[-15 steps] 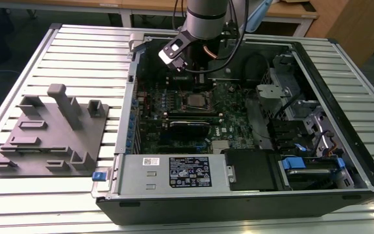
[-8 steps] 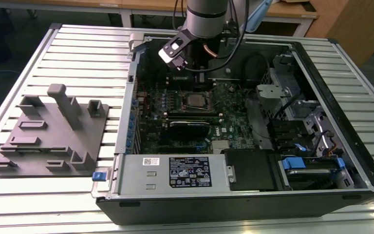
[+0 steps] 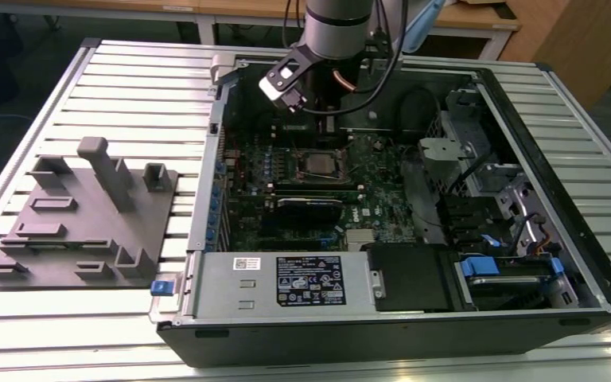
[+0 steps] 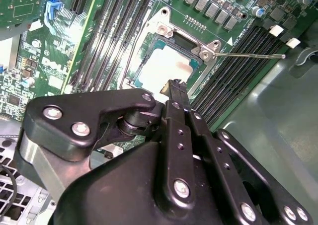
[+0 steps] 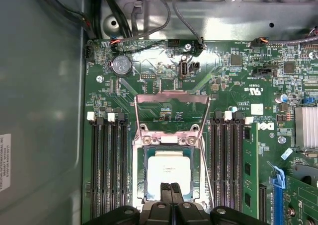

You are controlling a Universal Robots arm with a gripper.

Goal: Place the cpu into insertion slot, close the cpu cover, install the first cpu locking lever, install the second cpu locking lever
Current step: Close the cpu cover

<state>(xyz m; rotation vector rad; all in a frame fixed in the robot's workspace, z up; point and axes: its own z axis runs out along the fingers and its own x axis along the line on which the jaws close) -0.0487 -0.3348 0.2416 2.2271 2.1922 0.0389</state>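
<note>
Hovering claw [image 5: 171, 186]: clenched, its two black fingers pressed together with nothing between them; in both wrist views the tips [image 4: 175, 86] hang just over one edge of the cpu.
Cpu [image 5: 169, 169]: lies flat in the slot, pale silver top facing up and bare.
Slot [image 5: 140, 178]: dark frame around the cpu on the green board [image 5: 149, 71]; in the exterior view it sits [image 3: 321, 163] near the middle of the board, right under the arm.
Cover [image 5: 171, 100]: silvery frame standing tilted up from its hinge at the slot's edge, not lying on the cpu; the board shows through its cut-out.
Lever [image 4: 248, 56]: a thin metal rod sticking out sideways from a corner of the slot in the second wrist view, swung free above the board and not hooked down.
Memory slots [image 5: 107, 160]: long black rows on both sides of the slot, running along it; the second bank [image 5: 228, 160] is on the other side.
Arm [image 3: 337, 24]: reaches down into the open case [image 3: 560, 159] from the far side of the exterior view.
Power supply [image 3: 284, 282]: silvery box with a black label at the case's near edge, well apart from the slot.
Table [image 3: 125, 95]: slatted metal top carrying the case.
Grey fixture [image 3: 83, 215]: on the table at the exterior view's left, beside the case.
</note>
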